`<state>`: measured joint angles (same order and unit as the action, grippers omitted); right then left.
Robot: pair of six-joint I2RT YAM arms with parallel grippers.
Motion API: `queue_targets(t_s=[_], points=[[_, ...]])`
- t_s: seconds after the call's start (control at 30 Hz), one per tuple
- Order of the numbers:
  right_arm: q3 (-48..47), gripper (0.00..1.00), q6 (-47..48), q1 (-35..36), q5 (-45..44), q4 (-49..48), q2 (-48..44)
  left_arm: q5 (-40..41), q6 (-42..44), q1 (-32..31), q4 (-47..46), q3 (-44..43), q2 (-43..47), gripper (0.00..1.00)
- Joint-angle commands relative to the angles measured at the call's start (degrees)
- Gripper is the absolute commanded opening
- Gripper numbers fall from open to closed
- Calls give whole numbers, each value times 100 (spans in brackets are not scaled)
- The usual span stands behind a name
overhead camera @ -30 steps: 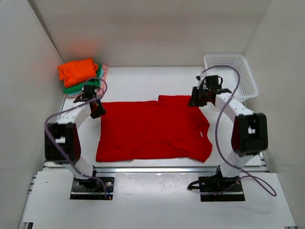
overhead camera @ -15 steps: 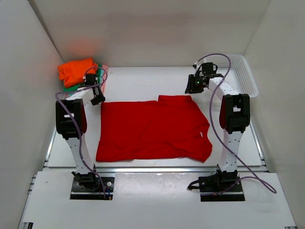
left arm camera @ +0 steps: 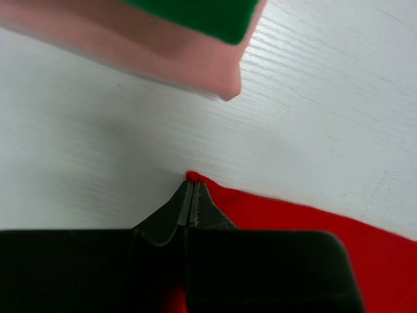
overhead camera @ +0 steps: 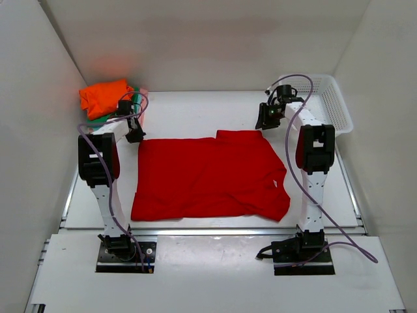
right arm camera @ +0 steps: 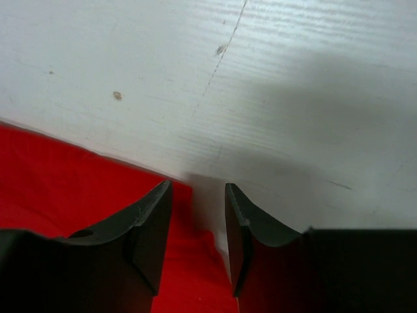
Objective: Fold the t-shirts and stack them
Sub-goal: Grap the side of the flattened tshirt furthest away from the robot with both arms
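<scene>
The red shirt (overhead camera: 208, 176) lies spread flat in the middle of the table (overhead camera: 195, 111), seen from above, and it lies just as it did a second ago. Its far edge runs between my two grippers. My left gripper (overhead camera: 135, 135) is at the far left corner of the cloth. A second ago it sat higher, over the left edge, with that arm bent and its elbow out; now the arm stands upright. My right gripper (overhead camera: 264, 122) is at the far right corner, a little farther back than a second ago, and that arm has straightened up too. In the far left corner of the table the orange shirt (overhead camera: 104, 96) tops a folded pile, with the green shirt (overhead camera: 96, 120) under it; the pile has not moved. The basket (overhead camera: 335, 107) stands in the far right corner.

From my left wrist, my fingertips (left arm camera: 195, 195) are pressed together with no gap, pinching the red corner, whose tip shows just past them. Beyond, apart from the corner, is the edge of the pile: the pink shirt (left arm camera: 130, 45) with green cloth lying on it.

From my right wrist, my jaws stand moderately apart and grip nothing. The left finger (right arm camera: 146, 228) is over red cloth, the right one over bare table, so the edge of the shirt runs into the gap between them.
</scene>
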<state>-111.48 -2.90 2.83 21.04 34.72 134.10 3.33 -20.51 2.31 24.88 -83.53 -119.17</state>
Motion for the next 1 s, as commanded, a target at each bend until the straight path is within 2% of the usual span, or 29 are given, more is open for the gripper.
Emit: queue_targets(t_s=[0.0,0.07,0.17,0.23,0.27,0.3,0.33,0.37,0.63,0.97], points=[[-85,36,87,77,93,184,28,-298,109,-63,209,-234,-53,5],[-84,36,70,112,321,211,46,-369,144,-55,254,-251,-97,3],[-111,37,96,165,497,246,107,-482,135,-72,280,-199,-106,6],[-128,35,88,183,646,228,142,-561,144,-64,245,-199,-106,0],[-128,31,96,183,708,228,142,-562,118,-46,262,-199,-132,0],[-180,21,105,183,761,246,177,-536,135,-72,297,-225,-141,0],[-216,6,96,139,814,220,221,-544,179,-107,324,-269,-167,0],[-207,0,88,130,980,193,256,-509,197,-90,324,-304,-194,0],[-208,0,211,121,1008,53,-208,-395,259,-20,500,-428,51,0],[977,0,228,165,920,-334,-1429,-509,372,51,632,-129,640,0]])
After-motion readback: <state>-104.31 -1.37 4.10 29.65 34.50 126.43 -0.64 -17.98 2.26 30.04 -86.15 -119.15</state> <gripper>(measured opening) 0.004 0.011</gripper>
